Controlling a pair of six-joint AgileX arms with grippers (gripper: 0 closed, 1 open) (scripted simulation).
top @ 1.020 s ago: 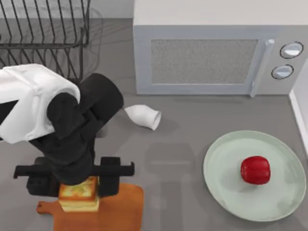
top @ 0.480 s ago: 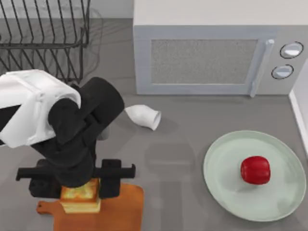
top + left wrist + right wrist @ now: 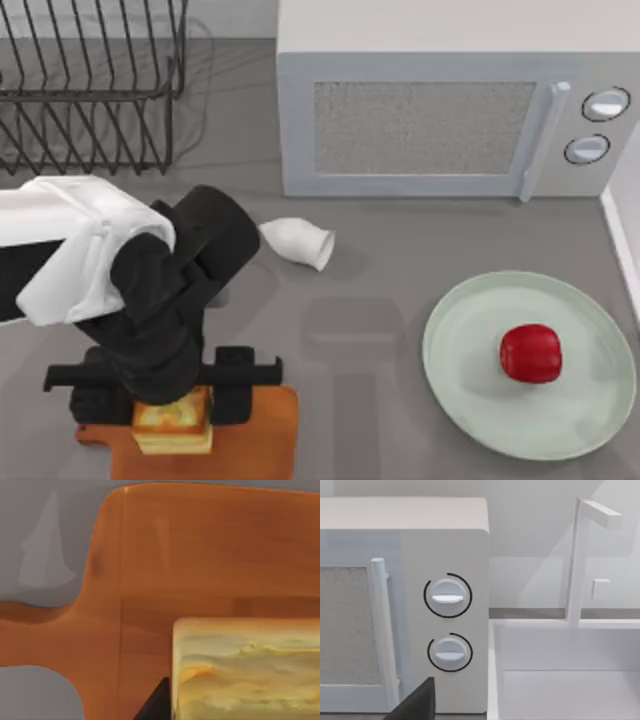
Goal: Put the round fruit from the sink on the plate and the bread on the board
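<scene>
Gripping the bread (image 3: 172, 422) between two black fingers, our left gripper (image 3: 165, 400) sits at the lower left of the top view, clamped on the slab from either side. The bread sits over the board (image 3: 255, 440), which lies along the bottom edge of that frame with its stubby handle pointing left; in the left wrist view the bread (image 3: 247, 667) fills the lower right, with the board (image 3: 200, 550) spread behind it, though we cannot tell whether the slab touches the wood.

On the grey counter (image 3: 370, 330) the plate (image 3: 470, 400) lies at the lower right of the top view, and the round fruit (image 3: 530, 352) rests on it, near its centre. A microwave (image 3: 440, 110) stands at the upper middle, a wire dish rack (image 3: 90, 80) at the upper left, and a small white cup (image 3: 298, 243) lies on its side near the centre.

Our left arm (image 3: 70, 260) reaches in from the left edge, white sleeve then black wrist bending down over the board. From our right wrist we see the microwave's dials (image 3: 447, 597) and a white sink (image 3: 570, 670) beside it.
</scene>
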